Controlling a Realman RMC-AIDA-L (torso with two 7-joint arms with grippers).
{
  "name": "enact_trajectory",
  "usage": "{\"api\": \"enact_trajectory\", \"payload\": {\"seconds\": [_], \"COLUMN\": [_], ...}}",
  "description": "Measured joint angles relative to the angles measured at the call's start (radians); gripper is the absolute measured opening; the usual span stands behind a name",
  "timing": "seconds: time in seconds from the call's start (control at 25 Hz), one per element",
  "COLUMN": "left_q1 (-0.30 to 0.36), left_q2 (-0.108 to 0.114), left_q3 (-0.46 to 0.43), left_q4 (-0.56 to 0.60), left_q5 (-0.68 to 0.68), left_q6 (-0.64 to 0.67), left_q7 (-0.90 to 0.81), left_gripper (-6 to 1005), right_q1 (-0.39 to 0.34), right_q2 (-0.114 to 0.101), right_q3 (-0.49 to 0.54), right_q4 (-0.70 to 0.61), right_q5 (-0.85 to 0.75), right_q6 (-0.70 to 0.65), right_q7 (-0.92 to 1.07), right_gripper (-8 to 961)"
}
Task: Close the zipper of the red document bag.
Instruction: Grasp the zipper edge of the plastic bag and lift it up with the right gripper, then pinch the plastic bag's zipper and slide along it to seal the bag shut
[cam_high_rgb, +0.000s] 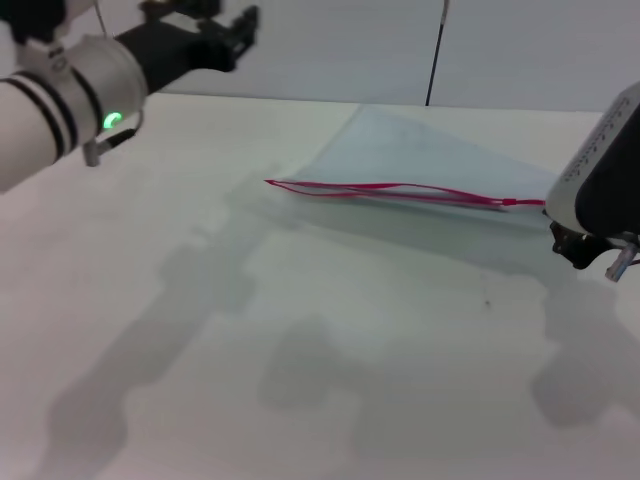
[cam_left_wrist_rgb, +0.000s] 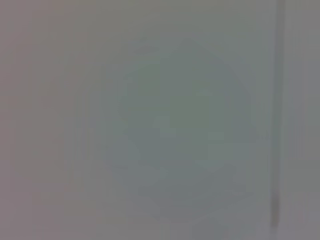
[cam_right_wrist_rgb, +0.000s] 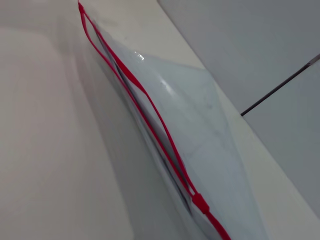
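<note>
Translucent grey-blue plastic makes up the red document bag (cam_high_rgb: 420, 165), which is held up off the white table (cam_high_rgb: 300, 380) at its right-hand end, toward the robot's right and far side. Its zipper (cam_high_rgb: 400, 190) runs along the near long edge, stretching roughly left to right across the head view and slanting slightly nearer toward the right. In the right wrist view the two red tracks (cam_right_wrist_rgb: 145, 105) stand apart over most of their length, so the mouth gapes, and they meet only at the small red slider (cam_right_wrist_rgb: 200, 202), which sits near the bag's right-hand end.

The right tool (cam_high_rgb: 590, 245) hangs just beside that end, close to the slider; whether its fingers are wide or narrow cannot be told, as the wrist body hides them. The left tool (cam_high_rgb: 225, 40) is raised well to the far left, apart from the bag, and its fingers' spread cannot be made out either; its wrist view shows nothing usable.

To close the bag well, the judgement is that one tool should pin the right-hand corner while the slider is pinched squarely and drawn straight along the zipper's long axis toward the open left end, kept low so the limp plastic does not buckle or drag.
</note>
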Motion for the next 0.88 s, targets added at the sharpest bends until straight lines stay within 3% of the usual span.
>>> {"api": "enact_trajectory", "payload": {"seconds": [0.32,0.56,0.76,0.88], "left_q1": [-0.091,-0.172,-0.218,-0.23], "left_q2": [0.081,0.142,0.143,0.115], "left_q3": [0.16,0.252,0.215,0.134], "left_q4": [0.002,0.006,-0.007,-0.008], "left_q5": [0.054,0.25,0.556,0.795], "left_q6": [-0.002,-0.063,-0.21,-0.309], "left_q7": [-0.093,-0.312,-0.548,-0.709], "left_gripper": [460,460,461,461], "right_q1": [-0.023,-0.022,-0.016,-0.014], "right_q2": [0.0,0.0,0.0,0.0], "right_q3": [0.028,0.033,0.025,0.017], "right_q4": [-0.057,-0.059,-0.056,-0.059], "right_q5": [0.0,0.005,0.008,0.013], "right_q6": [-0.016,-0.02,-0.017,-0.014], "right_q7": [0.0,0.0,-0.001,-0.001], "right_gripper": [32,31,30,29]}}
